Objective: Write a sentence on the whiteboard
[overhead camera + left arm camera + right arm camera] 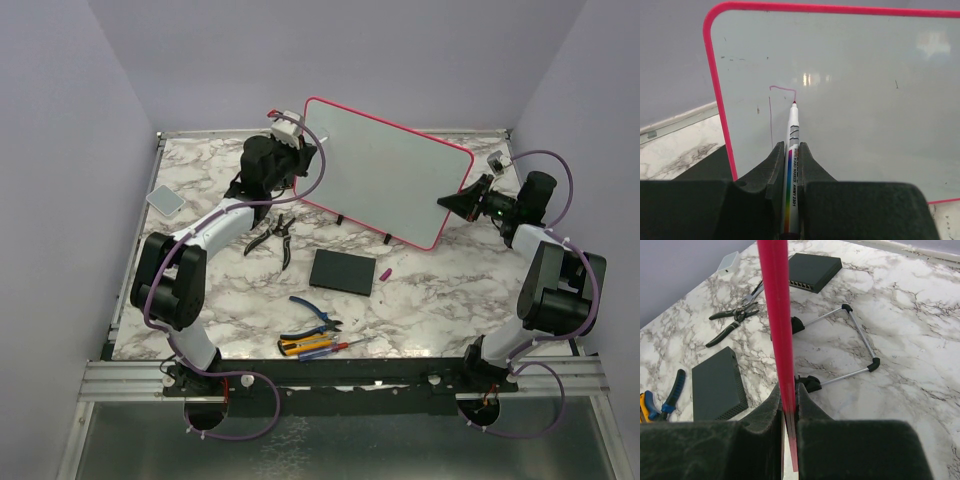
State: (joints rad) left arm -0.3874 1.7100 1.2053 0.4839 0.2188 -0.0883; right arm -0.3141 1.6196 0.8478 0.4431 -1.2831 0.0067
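Note:
The whiteboard point(390, 180), pale with a pink-red frame, stands tilted on its feet at the back middle of the table. My left gripper point(290, 148) is at its left end, shut on a white marker point(792, 131) with a rainbow stripe. In the left wrist view, the gripper point(791, 148) holds the marker's tip against the board point(865, 100). The sentence point(782, 91) is a short pink hooked stroke and a thin vertical line beside it. My right gripper point(452, 200) is shut on the board's right frame edge point(776, 315), pinched between the jaws of the gripper point(788, 389).
A black square slab point(343, 271) lies in front of the board. Black pliers point(272, 232) lie left of the slab, blue-handled pliers point(318, 312) and screwdrivers point(315, 345) nearer the front. A grey pad point(165, 199) is at the left. The board's wire stand point(860, 340) rests behind it.

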